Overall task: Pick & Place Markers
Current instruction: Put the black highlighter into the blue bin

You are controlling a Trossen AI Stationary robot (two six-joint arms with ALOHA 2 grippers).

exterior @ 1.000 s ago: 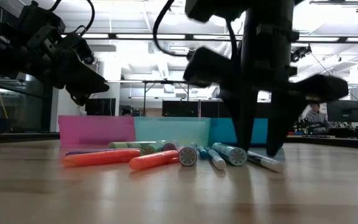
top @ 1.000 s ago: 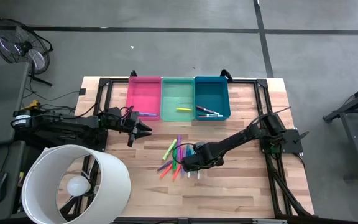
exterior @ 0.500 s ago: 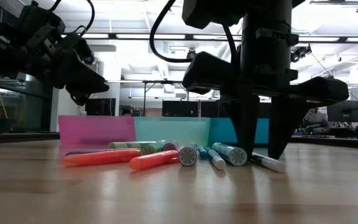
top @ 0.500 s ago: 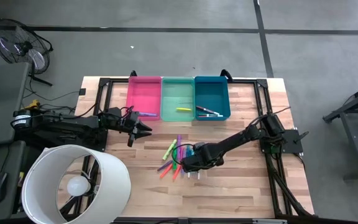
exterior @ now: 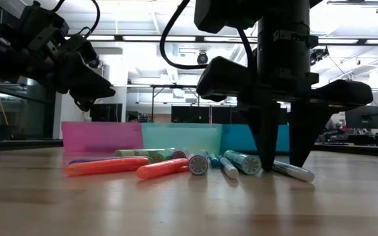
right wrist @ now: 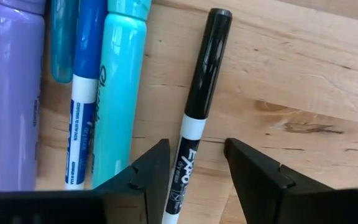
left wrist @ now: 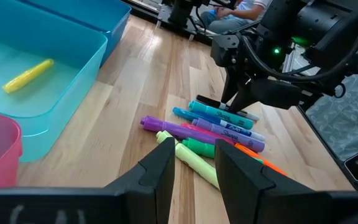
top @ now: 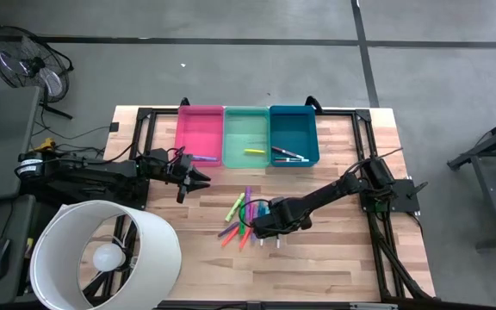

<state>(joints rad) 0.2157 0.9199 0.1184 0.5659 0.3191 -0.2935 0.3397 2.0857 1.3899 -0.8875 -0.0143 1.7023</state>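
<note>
Right claw now lower, open astride slim black-capped white marker, perhaps touching smooth wood tabletop.

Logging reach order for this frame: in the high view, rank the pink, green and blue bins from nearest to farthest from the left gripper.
1. Pink bin: nearest, just beyond the left gripper, at the row's left end.
2. Green bin: middle of the row, holding a yellow marker.
3. Blue bin: farthest, at the row's right end.
</note>
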